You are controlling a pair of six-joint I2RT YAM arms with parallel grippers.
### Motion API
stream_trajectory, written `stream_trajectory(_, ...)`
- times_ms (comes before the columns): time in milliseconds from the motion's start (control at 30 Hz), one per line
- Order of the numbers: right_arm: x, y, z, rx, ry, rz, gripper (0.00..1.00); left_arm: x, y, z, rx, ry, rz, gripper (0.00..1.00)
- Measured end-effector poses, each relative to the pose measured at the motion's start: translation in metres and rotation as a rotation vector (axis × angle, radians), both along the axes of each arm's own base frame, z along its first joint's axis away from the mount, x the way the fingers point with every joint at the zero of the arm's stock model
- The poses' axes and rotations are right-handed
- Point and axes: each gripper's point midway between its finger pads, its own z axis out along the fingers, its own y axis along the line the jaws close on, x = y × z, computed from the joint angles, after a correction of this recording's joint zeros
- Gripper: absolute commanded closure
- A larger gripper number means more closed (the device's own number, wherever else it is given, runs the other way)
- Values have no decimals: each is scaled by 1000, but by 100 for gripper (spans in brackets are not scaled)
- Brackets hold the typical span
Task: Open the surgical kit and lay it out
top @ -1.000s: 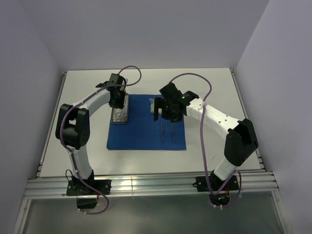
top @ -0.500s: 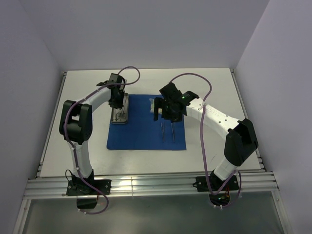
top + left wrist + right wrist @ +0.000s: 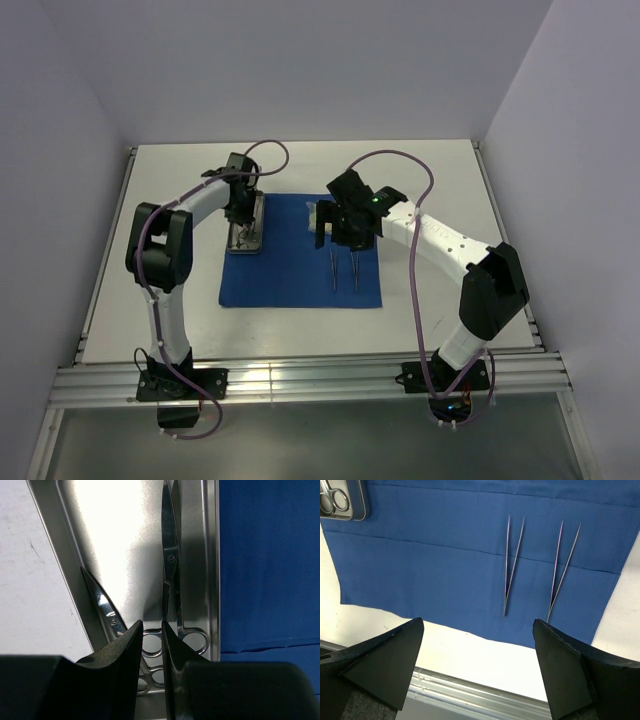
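Observation:
The royal-blue cloth (image 3: pixel 290 270) lies spread flat mid-table. The steel tray (image 3: pixel 248 238) sits on its left edge and holds two scissors (image 3: pixel 170 565) (image 3: pixel 102 605). My left gripper (image 3: pixel 240 203) is down in the tray (image 3: pixel 125 540). Its jaws stand a narrow gap apart around a ring handle (image 3: pixel 152 640) of the right-hand scissors. Two tweezers (image 3: pixel 512 565) (image 3: pixel 563 570) lie side by side on the cloth (image 3: pixel 430 570). My right gripper (image 3: pixel 478 622) hangs wide open and empty above them. A small whitish packet (image 3: pixel 309 207) shows beside the right wrist.
Bare white table (image 3: pixel 440 180) surrounds the cloth, with raised rails at the left and right edges. An aluminium rail (image 3: pixel 300 380) runs along the near edge by the arm bases. Grey walls close in three sides.
The left arm's elbow has swung in towards the tray and its gripper has settled a little lower over the scissors. The right arm, cloth and tweezers have not moved.

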Motion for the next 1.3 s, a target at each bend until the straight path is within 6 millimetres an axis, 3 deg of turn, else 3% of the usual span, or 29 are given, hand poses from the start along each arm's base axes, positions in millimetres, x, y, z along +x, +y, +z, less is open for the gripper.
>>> stream_trajectory(833, 3, -4, 0, -2, -1, -9, 3, 6, -10, -7, 3, 4, -17, 75)
stream_trajectory(1167, 4, -5, 0, -2, -1, -13, 3, 9, -11, -10, 12, 7, -17, 99)
stream_trajectory(1300, 5, -5, 0, -2, -1, -14, 3, 9, -11, -10, 15, 14, -17, 100)
